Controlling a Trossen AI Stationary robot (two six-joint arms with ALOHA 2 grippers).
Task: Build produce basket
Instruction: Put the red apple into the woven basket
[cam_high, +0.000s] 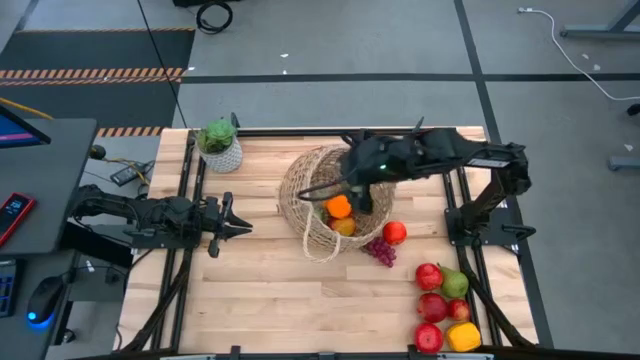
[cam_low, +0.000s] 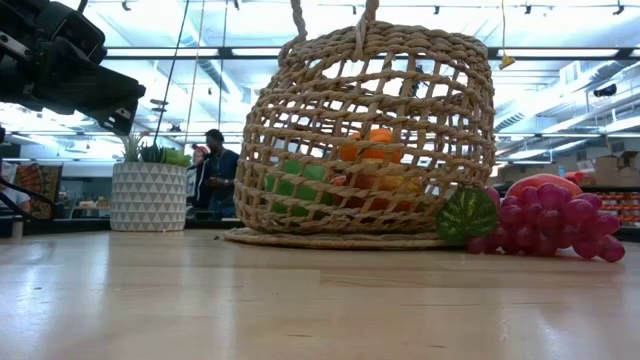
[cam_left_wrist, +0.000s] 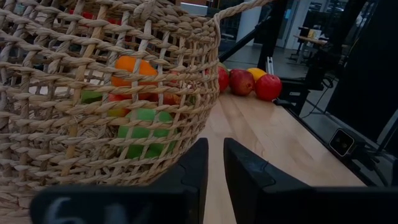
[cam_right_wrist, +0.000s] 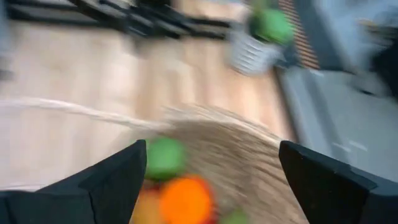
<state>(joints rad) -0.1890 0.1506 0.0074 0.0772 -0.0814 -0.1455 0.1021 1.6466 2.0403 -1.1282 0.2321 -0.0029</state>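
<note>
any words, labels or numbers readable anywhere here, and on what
No text can be read for certain.
Left gripper: a pale mark like "6" on its dark body, too blurred to be sure.
Basket, plant pot and fruit: no labels visible.
Phone and screen beside the table: too small to read.

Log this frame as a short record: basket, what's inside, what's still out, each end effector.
basket: wicker basket at table centre
inside: orange, green and yellow produce
outside: grapes and a red apple beside it; apples, pear, yellow pepper in the near right corner
right end effector: open, over the basket
left end effector: shut, empty, left of the basket
</note>
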